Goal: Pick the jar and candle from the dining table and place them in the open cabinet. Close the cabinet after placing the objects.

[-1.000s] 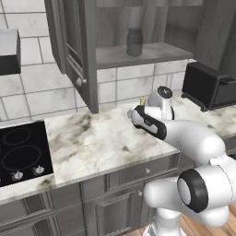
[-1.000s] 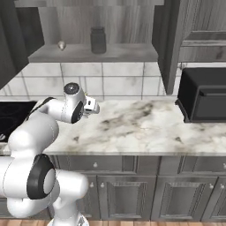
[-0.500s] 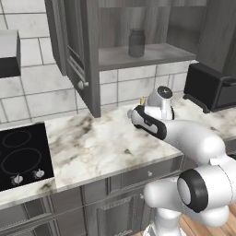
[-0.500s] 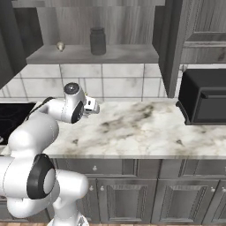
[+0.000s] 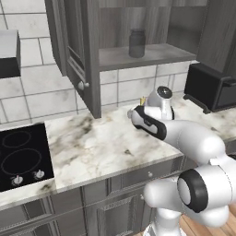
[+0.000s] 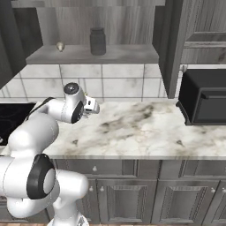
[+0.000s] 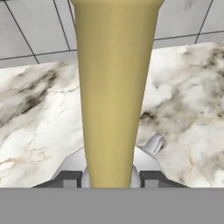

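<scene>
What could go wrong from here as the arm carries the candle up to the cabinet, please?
The candle is gripped low, at its holder, so it could tip or slip on the lift. The open cabinet door hangs beside the path and might be clipped. The jar already on the shelf could get knocked.

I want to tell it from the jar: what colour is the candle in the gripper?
Dull yellow. The candle shows best in the hand view.
</scene>
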Controlling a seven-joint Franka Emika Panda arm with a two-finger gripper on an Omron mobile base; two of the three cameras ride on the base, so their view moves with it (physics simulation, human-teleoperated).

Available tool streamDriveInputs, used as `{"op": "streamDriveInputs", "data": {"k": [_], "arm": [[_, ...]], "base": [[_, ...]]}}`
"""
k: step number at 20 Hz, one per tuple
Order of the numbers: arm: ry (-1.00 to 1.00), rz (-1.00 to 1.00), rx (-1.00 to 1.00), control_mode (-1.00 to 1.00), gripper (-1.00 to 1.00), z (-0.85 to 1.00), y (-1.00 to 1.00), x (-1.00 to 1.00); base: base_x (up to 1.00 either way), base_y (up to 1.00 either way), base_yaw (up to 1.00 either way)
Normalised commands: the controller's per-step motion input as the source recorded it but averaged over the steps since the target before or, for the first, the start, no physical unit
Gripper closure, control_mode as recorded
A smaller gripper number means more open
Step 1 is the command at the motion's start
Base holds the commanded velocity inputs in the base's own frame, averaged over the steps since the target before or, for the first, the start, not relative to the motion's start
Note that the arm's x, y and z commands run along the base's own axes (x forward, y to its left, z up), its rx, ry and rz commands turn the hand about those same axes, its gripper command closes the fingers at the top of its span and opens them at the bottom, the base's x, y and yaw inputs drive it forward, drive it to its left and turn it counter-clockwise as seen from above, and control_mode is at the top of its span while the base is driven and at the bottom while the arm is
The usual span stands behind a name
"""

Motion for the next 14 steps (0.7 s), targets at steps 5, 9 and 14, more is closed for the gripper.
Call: {"op": "streamDriveInputs", "data": {"k": [5, 9, 14], "arm": [[0.00, 0.00, -0.18, -1.00, 1.00, 0.32, 0.00, 0.00], [-0.03, 0.00, -0.19, -1.00, 1.00, 0.68, 0.00, 0.00], [-0.06, 0.00, -0.02, -1.00, 1.00, 0.84, 0.00, 0.00]], "base": [[0.00, 0.00, 0.00], [0.00, 0.00, 0.00], [0.00, 0.00, 0.00]]}}
